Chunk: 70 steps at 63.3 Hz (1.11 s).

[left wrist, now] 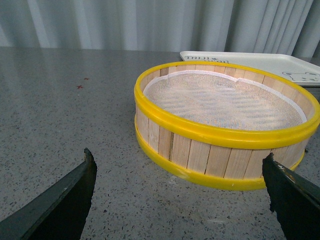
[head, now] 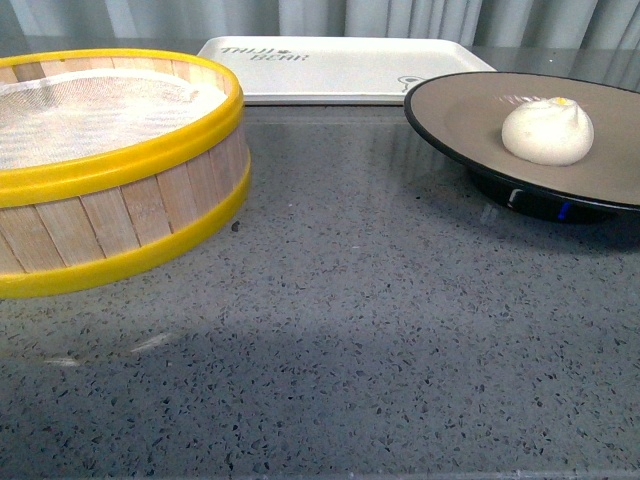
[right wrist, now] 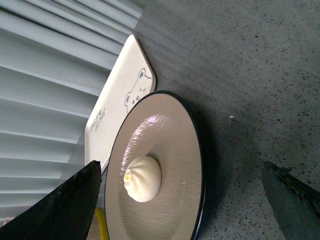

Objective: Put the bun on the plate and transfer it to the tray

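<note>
**A:** What is the surface like?

**B:** A grey speckled stone table, glossy enough to carry pale reflections at the lower left of the front view. A pleated grey-white curtain hangs behind it, along the top edge. The left wrist view also shows a few small reddish specks on the table.

**A:** Where is the bun?

**B:** The small round white steamed bun, with a yellow dot on top, sits on the wide round plate, which has a tan face and a black rim. That is at the upper right of the front view. The plate stands on its black foot on the table.

**A:** And the tray?

**B:** The flat rectangular off-white plastic tray lies at the top centre, close to the curtain, with dark lettering near its left end. The plate's far rim overlaps the tray's right corner in the picture, and I cannot tell whether they touch. A bear drawing marks that end.

**A:** Anything else?

**B:** A round wooden steamer basket with yellow bands fills the upper left, lined with white mesh cloth.

**A:** The end effectors?

**B:** The left end effector is spread wide and grips nothing, and the basket shows between its dark fingers. The right end effector is equally wide and clear of the plate and bun.
</note>
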Each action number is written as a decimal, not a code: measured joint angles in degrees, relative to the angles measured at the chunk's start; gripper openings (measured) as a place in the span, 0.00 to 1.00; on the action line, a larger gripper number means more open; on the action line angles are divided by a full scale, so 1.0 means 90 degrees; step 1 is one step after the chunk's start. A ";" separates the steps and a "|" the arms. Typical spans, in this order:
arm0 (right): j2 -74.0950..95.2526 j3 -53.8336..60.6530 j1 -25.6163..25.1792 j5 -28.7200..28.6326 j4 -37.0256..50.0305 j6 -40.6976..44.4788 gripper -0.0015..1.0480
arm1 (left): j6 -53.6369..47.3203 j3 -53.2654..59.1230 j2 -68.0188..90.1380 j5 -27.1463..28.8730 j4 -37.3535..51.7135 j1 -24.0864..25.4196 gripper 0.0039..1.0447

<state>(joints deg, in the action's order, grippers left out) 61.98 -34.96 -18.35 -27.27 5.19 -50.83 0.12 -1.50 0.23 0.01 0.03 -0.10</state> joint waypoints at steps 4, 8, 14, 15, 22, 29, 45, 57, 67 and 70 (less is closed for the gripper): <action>0.0148 0.0000 -0.0012 -0.0024 0.0024 -0.0066 0.91 | 0.0000 0.0000 0.0000 0.0000 0.0000 0.0000 0.94; 0.0389 0.0019 -0.0010 -0.0032 0.0131 -0.0189 0.91 | 0.0000 0.0000 -0.0002 0.0000 0.0000 0.0000 0.94; 0.0663 0.0024 0.0041 -0.0024 0.0335 -0.0299 0.91 | 0.0002 0.0000 0.0000 0.0000 0.0000 0.0000 0.94; 0.0692 0.0024 0.0051 -0.0022 0.0359 -0.0313 0.91 | 0.0000 0.0000 0.0000 0.0000 0.0000 0.0000 0.94; 0.1015 0.0024 0.0233 -0.0005 0.0624 -0.0508 0.91 | 0.0000 0.0000 0.0000 0.0000 0.0000 0.0000 0.94; 0.1219 0.0024 0.0600 0.0044 0.0801 -0.0782 0.91 | 0.0000 0.0000 0.0000 0.0000 0.0000 0.0000 0.94; 0.1472 0.0024 0.1421 0.0177 0.1081 -0.1236 0.85 | 0.0000 0.0000 0.0000 0.0000 0.0000 0.0000 0.94; 0.1617 0.0024 0.1377 0.0085 0.1107 -0.1275 0.48 | 0.0000 0.0000 0.0000 0.0000 0.0000 0.0000 0.94; 0.1707 0.0024 0.1188 -0.0029 0.1137 -0.1270 0.22 | 0.0000 0.0000 -0.0002 0.0000 0.0000 0.0000 0.94; 0.1736 0.0024 0.1146 -0.0039 0.1146 -0.1270 0.17 | 0.0000 0.0000 0.0000 0.0000 0.0000 0.0000 0.94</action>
<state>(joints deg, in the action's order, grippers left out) 77.60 -34.74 -8.03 -27.62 15.51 -62.26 0.12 -1.50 0.23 0.01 0.03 -0.10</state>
